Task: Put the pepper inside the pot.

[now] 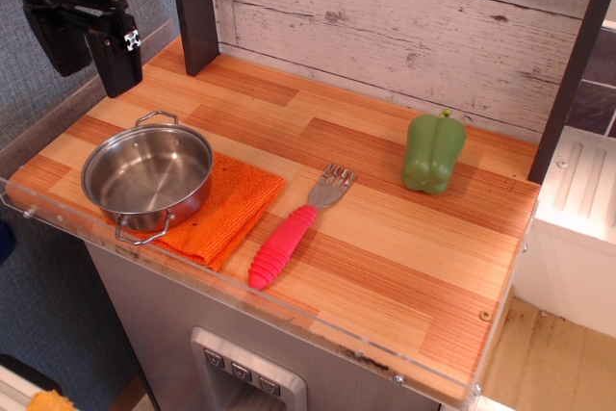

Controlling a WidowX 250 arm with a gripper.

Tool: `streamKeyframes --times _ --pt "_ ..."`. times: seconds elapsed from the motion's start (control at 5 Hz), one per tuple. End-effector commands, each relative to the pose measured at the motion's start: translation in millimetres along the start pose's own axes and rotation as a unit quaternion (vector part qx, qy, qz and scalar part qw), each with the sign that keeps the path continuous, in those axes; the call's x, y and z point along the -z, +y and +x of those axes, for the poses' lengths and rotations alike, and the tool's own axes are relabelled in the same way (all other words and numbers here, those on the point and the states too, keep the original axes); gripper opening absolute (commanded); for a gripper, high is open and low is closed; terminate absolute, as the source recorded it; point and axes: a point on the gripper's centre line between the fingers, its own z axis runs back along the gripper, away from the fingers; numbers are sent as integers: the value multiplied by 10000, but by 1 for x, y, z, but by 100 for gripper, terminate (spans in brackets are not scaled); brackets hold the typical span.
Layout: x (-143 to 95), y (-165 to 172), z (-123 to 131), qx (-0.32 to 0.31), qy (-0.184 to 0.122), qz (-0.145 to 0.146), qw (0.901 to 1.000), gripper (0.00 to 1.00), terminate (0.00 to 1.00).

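hand hangs top left, well apart from pepper at right.

No readable text, brand or number shows anywhere; the only signs are three small icons on the front panel and a small black-and-white patterned marker on the gripper, too small to make out.
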Motion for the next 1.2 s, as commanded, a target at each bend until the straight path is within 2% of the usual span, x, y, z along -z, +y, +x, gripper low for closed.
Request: streamKeyframes --times 0.0,0.2,0.4,0.6,1.0 --pt "0 0 0 0 0 0 10000 100 0" --pt "-8 -13 7 92 -265 -1 9996 100 0" --pt "-8 -40 28 392 -371 48 9985 100 0" --pt "-16 -87 56 537 -532 94 9971 100 0" --pt "3 -170 112 321 -622 268 9972 100 0"
